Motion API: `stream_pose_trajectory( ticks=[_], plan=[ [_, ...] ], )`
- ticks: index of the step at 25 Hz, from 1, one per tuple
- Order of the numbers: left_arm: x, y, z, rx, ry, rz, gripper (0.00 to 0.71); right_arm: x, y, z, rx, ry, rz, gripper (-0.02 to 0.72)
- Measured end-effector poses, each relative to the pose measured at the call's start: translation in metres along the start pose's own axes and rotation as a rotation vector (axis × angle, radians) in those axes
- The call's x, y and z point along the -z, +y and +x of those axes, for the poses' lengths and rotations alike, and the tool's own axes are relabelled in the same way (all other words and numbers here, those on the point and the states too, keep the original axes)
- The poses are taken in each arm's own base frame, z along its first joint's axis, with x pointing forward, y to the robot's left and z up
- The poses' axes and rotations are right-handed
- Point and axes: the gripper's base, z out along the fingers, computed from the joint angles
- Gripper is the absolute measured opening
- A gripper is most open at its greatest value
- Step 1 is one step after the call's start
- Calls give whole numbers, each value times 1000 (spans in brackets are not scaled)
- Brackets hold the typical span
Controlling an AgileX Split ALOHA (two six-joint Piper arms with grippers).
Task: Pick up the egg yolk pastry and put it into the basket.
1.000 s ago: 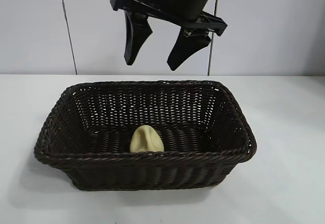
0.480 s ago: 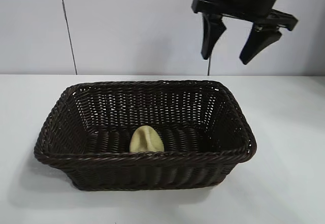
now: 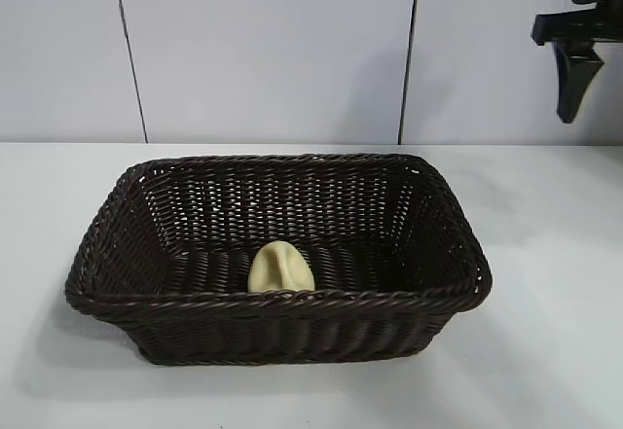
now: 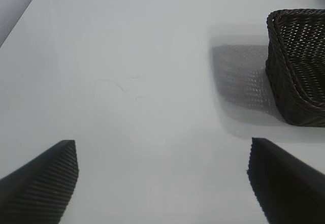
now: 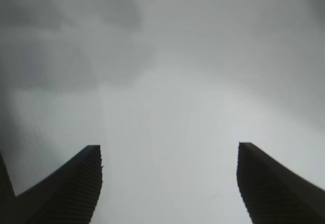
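1. My left gripper [image 4: 162, 183] idles over bare table [image 4: 152, 82] left of the basket [image 3: 127, 283], jaws spread.
2. The egg yolk pastry [image 3: 280, 268] lies inside, near the front wall.
3. My right gripper [image 5: 167, 183] hangs high at far right, jaws apart, empty; only parking seems left.

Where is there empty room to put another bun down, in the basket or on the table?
Inside the basket, the floor either side of the egg yolk pastry is bare; the pastry sits near the front wall. The white table is bare in front and to both sides. The left gripper hangs open over bare table beside the basket; the right gripper, open, is high at the right edge.
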Motion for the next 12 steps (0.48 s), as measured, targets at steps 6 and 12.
stream_pose_trajectory(
  ticks=[6,12],
  plan=[
    [0,0,0,0,0,0,658,14,-1,20,-2,-4,-12,537],
    [0,0,0,0,0,0,658,53,-5,73,-5,-54,-25,537]
  ],
)
